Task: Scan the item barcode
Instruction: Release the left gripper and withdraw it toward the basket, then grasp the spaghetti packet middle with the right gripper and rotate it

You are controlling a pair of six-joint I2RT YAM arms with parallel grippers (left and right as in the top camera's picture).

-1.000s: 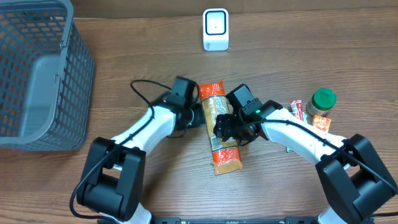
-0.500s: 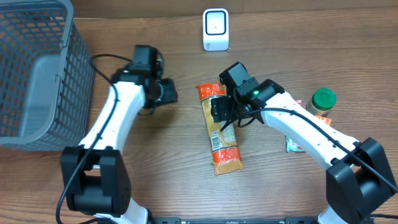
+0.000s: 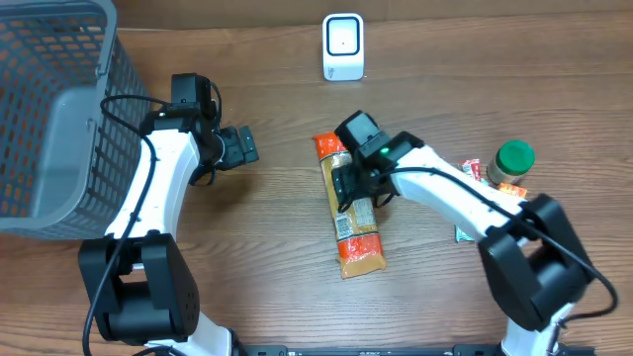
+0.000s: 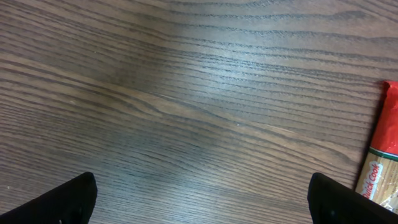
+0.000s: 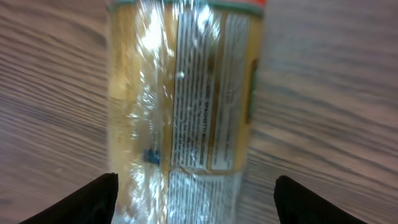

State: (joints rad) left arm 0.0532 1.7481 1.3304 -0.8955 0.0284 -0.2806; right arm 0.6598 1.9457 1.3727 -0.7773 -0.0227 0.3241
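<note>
Overhead shows grey basket (image 3: 124, 129) near open left jaws; right jaws, also open, seemingly straddle the noodle packet (image 3: 358, 247).

The whole table (image 3: 445, 89) is seen straight down from overhead, while each wrist view is aimed closely downward, the packet (image 5: 180, 93) being shared by all three, nearest in the right.

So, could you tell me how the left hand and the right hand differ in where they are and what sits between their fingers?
The left hand hovers over bare table near the basket; the right hand sits over the packet. Nothing lies between the left hand's fingers, while the right hand's fingers straddle the packet without clearly gripping it. Both are open.
</note>
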